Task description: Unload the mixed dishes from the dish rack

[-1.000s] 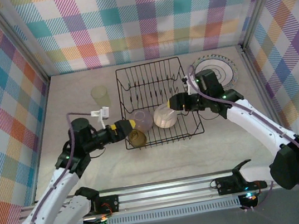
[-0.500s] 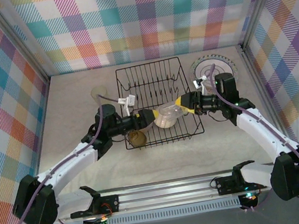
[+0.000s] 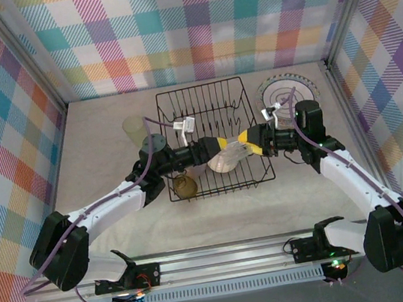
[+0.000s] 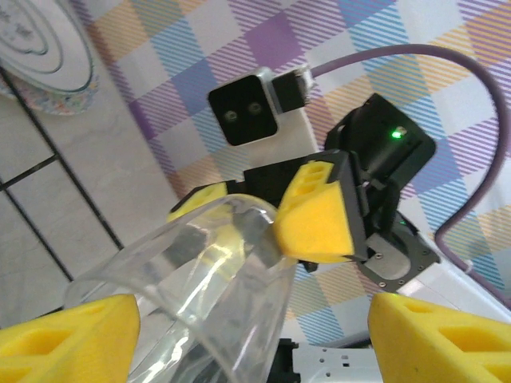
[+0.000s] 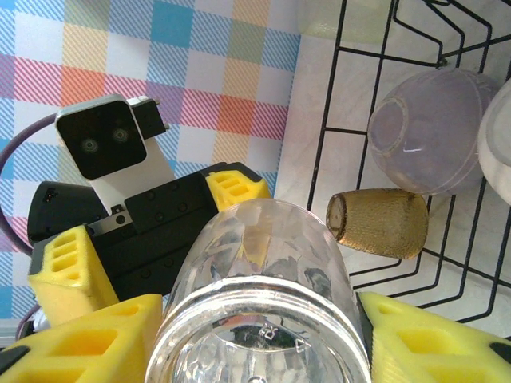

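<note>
Right wrist view has the right pincer [image 5: 259, 339] clenched on a clear cup [image 5: 259, 263], with 1 yellow pad pressed to each side of its wall. Left wrist view shows the left pincer [image 4: 255, 339] released, its 2 pads standing wide on either side of the cup's other end, with a plain gap on at least 1 side. The cup hangs over the near part of the dish rack [image 3: 200, 87], which sits mid-desk toward the far edge. Below it, an amber cup [image 5: 378, 223] stands upside down and a cream bowl [image 3: 223, 167] rests on the wires. The risk I see is in the hand-over: if the right pincer lets go before the left one has a firm bite, the cup would drop onto those dishes or the wires. The wall looks smooth and rounded, so a shallow hold near the end may slip or tip the cup. The 2 pincers' pads are also just beside each other, so a small misalignment could make them clash and knock the cup loose.
</note>
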Action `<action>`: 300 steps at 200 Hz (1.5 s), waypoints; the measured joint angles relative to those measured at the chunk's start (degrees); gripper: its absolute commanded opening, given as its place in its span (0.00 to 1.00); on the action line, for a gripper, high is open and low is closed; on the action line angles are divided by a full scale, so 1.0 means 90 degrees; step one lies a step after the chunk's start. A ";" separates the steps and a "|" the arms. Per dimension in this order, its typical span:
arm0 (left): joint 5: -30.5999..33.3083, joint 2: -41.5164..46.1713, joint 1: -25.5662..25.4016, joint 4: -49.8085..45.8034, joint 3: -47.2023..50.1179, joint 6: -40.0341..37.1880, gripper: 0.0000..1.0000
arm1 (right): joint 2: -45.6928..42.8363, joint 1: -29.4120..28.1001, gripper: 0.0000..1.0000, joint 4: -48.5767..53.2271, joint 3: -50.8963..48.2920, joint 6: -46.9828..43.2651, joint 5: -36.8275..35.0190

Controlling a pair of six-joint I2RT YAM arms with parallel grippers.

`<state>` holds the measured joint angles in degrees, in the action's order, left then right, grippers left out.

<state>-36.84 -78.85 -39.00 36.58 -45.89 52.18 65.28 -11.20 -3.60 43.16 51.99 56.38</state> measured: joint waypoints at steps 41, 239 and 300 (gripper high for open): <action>-0.0019 0.0000 -0.0109 0.0522 0.0095 0.0376 0.67 | 0.0177 0.0000 0.32 -0.0461 -0.0044 0.0248 0.0158; 0.0245 -0.0068 -0.0350 0.1457 0.0491 0.1061 0.00 | 0.0408 -0.0010 0.71 -0.1916 -0.0226 0.0971 0.0651; 0.0316 -0.0051 -0.0503 0.1433 0.0491 0.0957 0.00 | 0.0138 -0.0134 0.99 -0.1829 -0.0430 0.0697 0.0335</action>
<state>-34.00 -79.31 -43.53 49.47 -41.47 60.80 66.52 -12.40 -20.05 39.29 58.26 59.40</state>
